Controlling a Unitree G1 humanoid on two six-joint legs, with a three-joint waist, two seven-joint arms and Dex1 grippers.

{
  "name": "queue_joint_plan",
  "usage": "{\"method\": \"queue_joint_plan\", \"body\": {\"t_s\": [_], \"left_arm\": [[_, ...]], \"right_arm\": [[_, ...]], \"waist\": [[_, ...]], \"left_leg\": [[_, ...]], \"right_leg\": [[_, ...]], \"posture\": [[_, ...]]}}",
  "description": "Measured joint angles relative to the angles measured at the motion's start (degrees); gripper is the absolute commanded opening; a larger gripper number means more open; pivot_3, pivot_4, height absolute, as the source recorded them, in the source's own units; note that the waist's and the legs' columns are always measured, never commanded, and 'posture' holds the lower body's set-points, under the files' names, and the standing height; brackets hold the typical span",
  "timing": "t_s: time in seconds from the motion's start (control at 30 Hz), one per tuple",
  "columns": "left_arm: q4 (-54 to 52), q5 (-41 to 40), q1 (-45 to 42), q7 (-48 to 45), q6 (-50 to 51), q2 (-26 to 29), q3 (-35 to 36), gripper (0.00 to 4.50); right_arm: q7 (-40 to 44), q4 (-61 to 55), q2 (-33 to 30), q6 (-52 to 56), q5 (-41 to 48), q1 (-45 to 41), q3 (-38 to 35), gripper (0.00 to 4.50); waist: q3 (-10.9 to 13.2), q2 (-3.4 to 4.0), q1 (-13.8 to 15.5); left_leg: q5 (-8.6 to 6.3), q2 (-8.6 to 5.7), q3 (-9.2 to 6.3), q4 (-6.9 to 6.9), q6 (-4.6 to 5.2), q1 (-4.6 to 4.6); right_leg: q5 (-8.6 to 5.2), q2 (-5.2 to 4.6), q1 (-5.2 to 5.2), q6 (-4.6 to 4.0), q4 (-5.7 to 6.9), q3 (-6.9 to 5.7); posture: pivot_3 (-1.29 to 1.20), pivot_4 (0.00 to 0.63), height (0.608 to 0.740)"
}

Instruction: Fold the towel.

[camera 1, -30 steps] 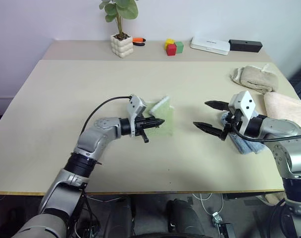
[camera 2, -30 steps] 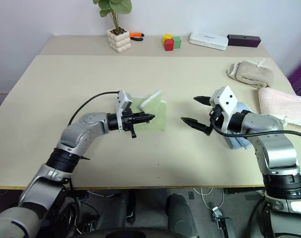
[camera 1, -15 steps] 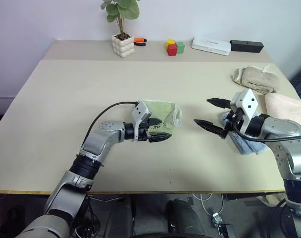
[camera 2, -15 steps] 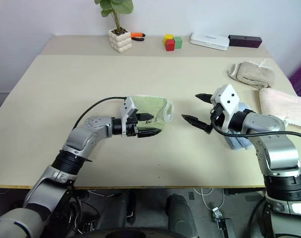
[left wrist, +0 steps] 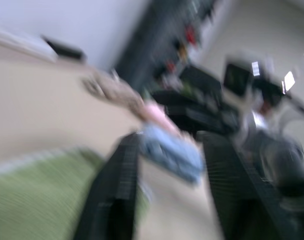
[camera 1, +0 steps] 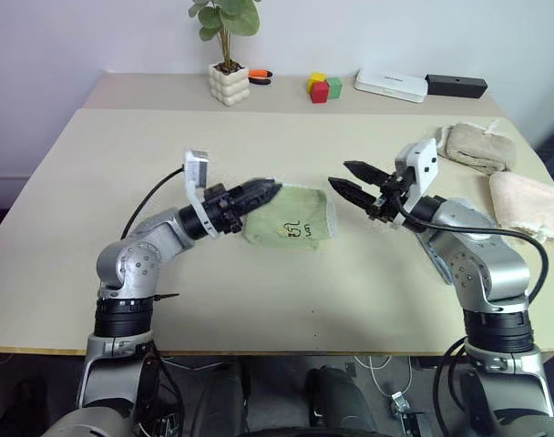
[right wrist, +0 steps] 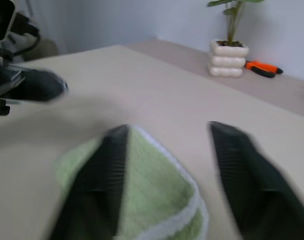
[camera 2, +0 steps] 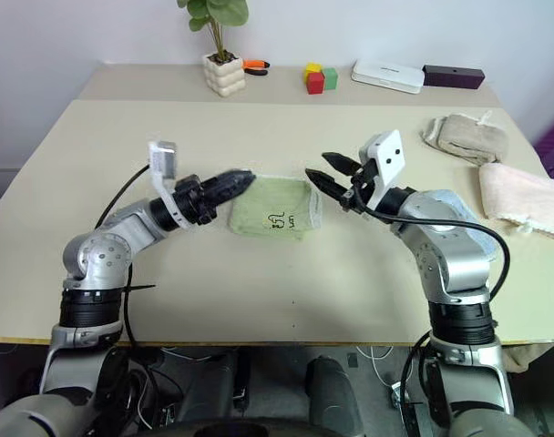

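The towel (camera 1: 291, 223) lies folded on the tan table (camera 1: 122, 173), a light green pad with whitish edging and a small dark mark on top. My left gripper (camera 1: 266, 189) hovers above its left far corner, pointing right. In the left wrist view its fingers (left wrist: 117, 180) stand apart with nothing between them and the towel (left wrist: 37, 200) is below. My right gripper (camera 1: 341, 175) is open and empty, just off the towel's right far corner and pointing left. The right wrist view has the towel (right wrist: 142, 200) under its fingers (right wrist: 237, 165).
A light blue folded towel (left wrist: 172, 155) lies under my right arm. A beige towel (camera 1: 477, 146) and a pink towel (camera 1: 532, 200) sit at the table's right edge. Along the back stand a potted plant (camera 1: 229, 82), coloured blocks (camera 1: 323, 88), a white box (camera 1: 391, 85) and a black box (camera 1: 455, 86).
My left gripper let go of the towel's flap, which now lies folded over, then rose and drew back left with its fingers narrowing. My right gripper swung left to the towel and narrowed.
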Motion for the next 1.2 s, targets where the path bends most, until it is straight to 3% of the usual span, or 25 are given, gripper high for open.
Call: {"method": "queue_joint_plan", "body": {"t_s": [0.03,0.07,0.2,0.47,0.73,1.2], "left_arm": [[0.96,0.32,-0.72,1.39,-0.71,-0.64,0.56,0.0],[1.83,0.95,-1.4,2.92,-1.85,-1.42,0.91,0.0],[6.34,4.34,-3.59,8.54,-6.94,-6.16,1.02,0.0],[14.52,13.4,-4.79,12.89,-12.81,-10.45,-3.96,0.0],[17.3,19.13,-2.47,13.94,-12.59,-10.5,-8.33,0.0],[20.66,21.39,-2.65,17.12,-15.01,-8.8,-4.81,0.0]], "right_arm": [[-1.96,0.28,1.65,-0.01,-0.63,-0.52,0.38,0.12],[-4.86,0.7,3.74,-0.09,-2.0,-1.03,0.85,0.04],[-16.76,5.23,14.65,-0.06,-6.62,-2.84,3.44,0.04],[-25.59,11.92,23.25,-0.85,-13.61,-4.23,9.92,0.04],[-27.96,15.21,22.28,-2.28,-17.49,0.19,10.12,0.04],[-30.82,14.41,22.96,-2.27,-17.88,3.5,8.42,0.04]], "waist": [[0.0,0.0,-0.07],[0.0,0.0,-0.12],[-0.01,0.01,-0.17],[-0.01,0.01,-0.08],[-0.01,0.02,-0.58],[-0.04,0.03,-1.4]], "left_leg": [[0.0,0.0,-0.01,0.0,0.0,0.01],[0.0,0.0,-0.01,-0.01,-0.01,0.03],[0.02,0.0,0.02,-0.05,-0.04,0.0],[0.02,0.0,0.03,-0.05,-0.04,-0.05],[0.02,0.01,0.02,-0.1,-0.04,-0.04],[0.02,0.02,0.0,-0.11,-0.04,0.04]], "right_leg": [[0.01,0.01,-0.01,0.01,0.02,0.0],[0.01,0.03,-0.01,0.01,0.03,0.0],[0.02,0.03,-0.04,0.03,0.02,0.0],[0.02,0.03,-0.07,0.03,0.01,0.0],[0.02,0.04,-0.09,0.04,0.01,0.0],[0.02,0.05,-0.02,0.04,0.03,0.0]], "posture": [[0.0,0.15,0.735],[0.0,0.15,0.735],[0.0,0.15,0.735],[0.0,0.15,0.735],[0.0,0.15,0.735],[0.0,0.15,0.735]]}}
